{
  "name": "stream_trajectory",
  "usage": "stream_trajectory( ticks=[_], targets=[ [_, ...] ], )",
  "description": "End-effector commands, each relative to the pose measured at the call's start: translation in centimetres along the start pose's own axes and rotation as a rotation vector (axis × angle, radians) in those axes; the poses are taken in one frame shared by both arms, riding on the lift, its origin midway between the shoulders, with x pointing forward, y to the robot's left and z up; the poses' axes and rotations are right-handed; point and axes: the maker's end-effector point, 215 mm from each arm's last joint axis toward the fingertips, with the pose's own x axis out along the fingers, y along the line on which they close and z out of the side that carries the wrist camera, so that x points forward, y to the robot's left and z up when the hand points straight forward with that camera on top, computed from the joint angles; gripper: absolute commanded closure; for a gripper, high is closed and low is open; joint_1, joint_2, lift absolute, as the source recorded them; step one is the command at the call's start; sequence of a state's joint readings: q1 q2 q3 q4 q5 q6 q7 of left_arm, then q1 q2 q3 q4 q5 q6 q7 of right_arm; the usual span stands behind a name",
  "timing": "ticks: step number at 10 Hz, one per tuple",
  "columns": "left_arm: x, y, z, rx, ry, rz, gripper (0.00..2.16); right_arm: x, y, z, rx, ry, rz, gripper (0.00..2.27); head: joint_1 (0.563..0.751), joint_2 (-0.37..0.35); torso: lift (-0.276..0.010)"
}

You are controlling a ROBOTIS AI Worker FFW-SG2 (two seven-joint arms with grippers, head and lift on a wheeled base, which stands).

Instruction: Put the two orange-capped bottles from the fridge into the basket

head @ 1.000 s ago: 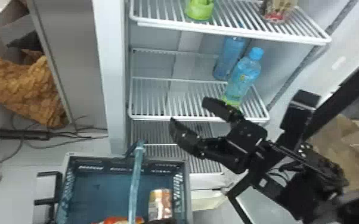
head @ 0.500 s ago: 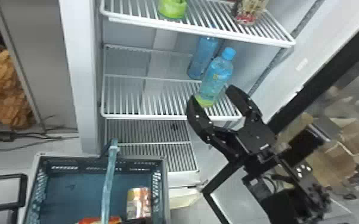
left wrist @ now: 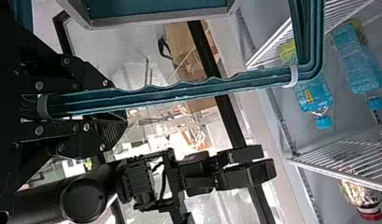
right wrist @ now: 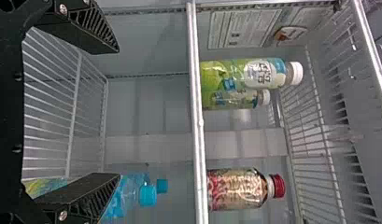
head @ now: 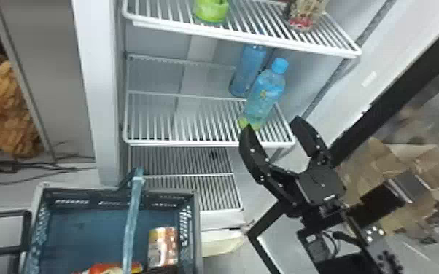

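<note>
Bottles could topple if the right gripper (spread, empty) nudges them; the left gripper clasps the basket handle.

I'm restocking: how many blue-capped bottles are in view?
2. Both stand on one white wire shelf: one clear blue-capped plastic bottle near the front, the other bottle behind it, further left. Others may be hidden.

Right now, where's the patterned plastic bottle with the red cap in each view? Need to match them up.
Head view: patterned red-capped bottle at the top edge, right of the green bottle, cap cut off.
Left wrist view: across the upper shelf from two blue-capped bottles.
Right wrist view: same shelf as the green white-capped bottles.
Shared landmark: the upper white wire shelf it stands on.
</note>
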State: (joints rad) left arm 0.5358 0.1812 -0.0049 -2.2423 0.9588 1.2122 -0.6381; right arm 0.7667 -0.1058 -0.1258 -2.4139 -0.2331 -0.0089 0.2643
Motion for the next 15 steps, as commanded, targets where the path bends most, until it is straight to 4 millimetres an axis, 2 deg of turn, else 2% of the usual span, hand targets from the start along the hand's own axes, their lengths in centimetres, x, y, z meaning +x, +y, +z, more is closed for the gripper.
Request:
stream_trajectory(
  ticks=[1,3,6,15],
  targets=[
    [-0.1,0.1,0.0,-0.001,-0.004,0.004,1.2,-0.7,-0.5,0.1,-0.008,-0.033,-0.024,0.11,0.695,-0.35,-0.235],
    [-0.2,0.2,0.1,-0.002,-0.01,0.008,1.2,-2.0,-1.8,1.0,-0.004,-0.055,-0.084,0.11,0.695,-0.35,-0.235],
    [-0.3,0.3,0.1,-0.004,-0.015,0.016,1.2,-2.9,-3.3,-1.4,-0.035,0.021,-0.116,0.1,0.695,-0.35,-0.235],
    [-0.3,0.4,-0.1,-0.008,-0.013,0.017,1.2,-2.8,-3.2,-2.0,-0.023,0.035,-0.113,0.1,0.695,-0.35,-0.235]
  ],
)
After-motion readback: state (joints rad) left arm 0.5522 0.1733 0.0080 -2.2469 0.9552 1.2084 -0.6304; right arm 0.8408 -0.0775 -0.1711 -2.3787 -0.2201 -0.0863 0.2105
